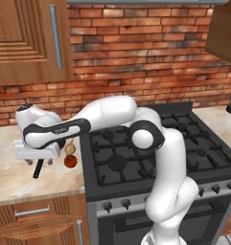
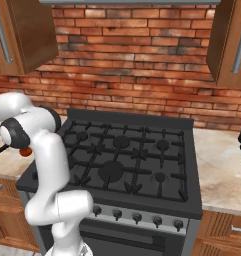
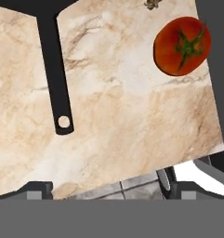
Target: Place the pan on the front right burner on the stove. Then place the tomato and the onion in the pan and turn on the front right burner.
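Observation:
The pan's long black handle (image 3: 55,74) lies on the marble counter, its end hole near the middle of the hand view; the pan's bowl (image 3: 29,4) only peeks in at the top edge. My gripper (image 3: 104,188) hovers open above the counter just past the handle's end, with nothing between its fingers. From the left base view the gripper (image 1: 39,161) covers the pan's bowl, and only the handle (image 1: 38,169) sticks out below it. The red tomato (image 3: 182,45) (image 1: 70,161) sits right of the handle, the tan onion (image 1: 70,150) just behind it. To the right stands the stove (image 1: 150,158) (image 2: 132,160).
The counter's front edge (image 1: 35,194) runs close below the pan handle, with drawers under it. Black knobs (image 2: 137,217) line the stove's steel front. A wooden cabinet (image 1: 30,38) hangs above the counter, with a brick wall behind. My own arm spans the stove's left side.

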Available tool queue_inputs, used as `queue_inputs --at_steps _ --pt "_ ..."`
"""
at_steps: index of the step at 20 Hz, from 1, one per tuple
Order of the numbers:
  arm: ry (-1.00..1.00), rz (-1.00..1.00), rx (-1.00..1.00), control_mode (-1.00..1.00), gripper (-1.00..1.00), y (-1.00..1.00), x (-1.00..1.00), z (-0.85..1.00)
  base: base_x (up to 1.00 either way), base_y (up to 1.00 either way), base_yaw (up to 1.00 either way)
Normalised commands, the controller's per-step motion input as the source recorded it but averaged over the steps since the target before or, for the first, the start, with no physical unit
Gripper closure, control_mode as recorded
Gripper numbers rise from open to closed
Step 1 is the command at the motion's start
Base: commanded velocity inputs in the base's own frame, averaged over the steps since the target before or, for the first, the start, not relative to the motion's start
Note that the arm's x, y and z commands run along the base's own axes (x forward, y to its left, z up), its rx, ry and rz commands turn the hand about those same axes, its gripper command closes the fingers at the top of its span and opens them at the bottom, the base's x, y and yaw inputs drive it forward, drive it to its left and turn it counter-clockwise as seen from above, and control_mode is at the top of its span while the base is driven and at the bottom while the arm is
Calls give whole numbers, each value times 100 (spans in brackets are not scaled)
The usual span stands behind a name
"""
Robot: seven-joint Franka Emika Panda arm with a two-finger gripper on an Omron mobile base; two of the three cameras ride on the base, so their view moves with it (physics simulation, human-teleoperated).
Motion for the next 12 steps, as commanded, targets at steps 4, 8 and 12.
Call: queue_inputs --at_steps 4,8,12 --pt "0 11 1 -100 -100 0 8 -32 0 0 0" --pt "0 4 3 -100 -100 1 12 -21 0 0 0" --pt "0 0 4 -100 -100 16 22 -14 0 0 0"
